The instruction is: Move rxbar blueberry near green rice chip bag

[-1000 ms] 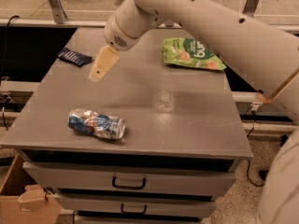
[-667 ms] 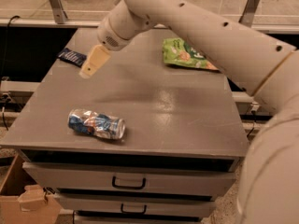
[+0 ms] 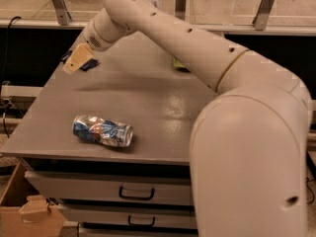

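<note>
The rxbar blueberry (image 3: 89, 64) lies at the table's far left corner, mostly hidden behind my gripper; only its dark navy ends show. My gripper (image 3: 78, 59), with tan fingers, hangs right over the bar, in front of it from this view. The green rice chip bag (image 3: 177, 64) is at the far right of the table, almost wholly hidden behind my arm; only a small green sliver shows.
A crushed blue-and-silver can (image 3: 102, 131) lies near the front left of the grey table (image 3: 148, 112). My large arm (image 3: 247, 132) covers the right side of the view. Drawers (image 3: 133, 194) sit under the table. A cardboard box (image 3: 24, 216) stands on the floor at lower left.
My gripper has moved left and toward the far left corner, ending over the blue bar. My arm has swung across and now hides most of the green bag.
</note>
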`<control>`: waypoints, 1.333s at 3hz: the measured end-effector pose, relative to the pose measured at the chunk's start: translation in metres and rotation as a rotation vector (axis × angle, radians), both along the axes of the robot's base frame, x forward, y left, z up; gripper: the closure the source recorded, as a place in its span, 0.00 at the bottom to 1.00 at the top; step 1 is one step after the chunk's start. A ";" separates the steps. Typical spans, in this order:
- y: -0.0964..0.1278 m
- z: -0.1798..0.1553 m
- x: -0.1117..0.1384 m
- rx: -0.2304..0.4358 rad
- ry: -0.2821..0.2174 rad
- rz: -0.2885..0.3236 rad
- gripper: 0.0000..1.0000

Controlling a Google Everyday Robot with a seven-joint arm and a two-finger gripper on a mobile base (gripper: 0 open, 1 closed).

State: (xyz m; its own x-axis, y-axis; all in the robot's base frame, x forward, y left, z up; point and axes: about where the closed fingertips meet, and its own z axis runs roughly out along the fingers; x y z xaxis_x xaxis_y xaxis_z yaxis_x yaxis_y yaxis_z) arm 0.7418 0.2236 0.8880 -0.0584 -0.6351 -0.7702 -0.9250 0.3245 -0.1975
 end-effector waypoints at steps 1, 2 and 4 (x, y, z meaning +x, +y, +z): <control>0.019 -0.014 0.016 0.035 0.037 -0.051 0.00; 0.033 -0.032 0.029 0.085 0.083 -0.093 0.00; 0.034 -0.046 0.035 0.134 0.122 -0.151 0.42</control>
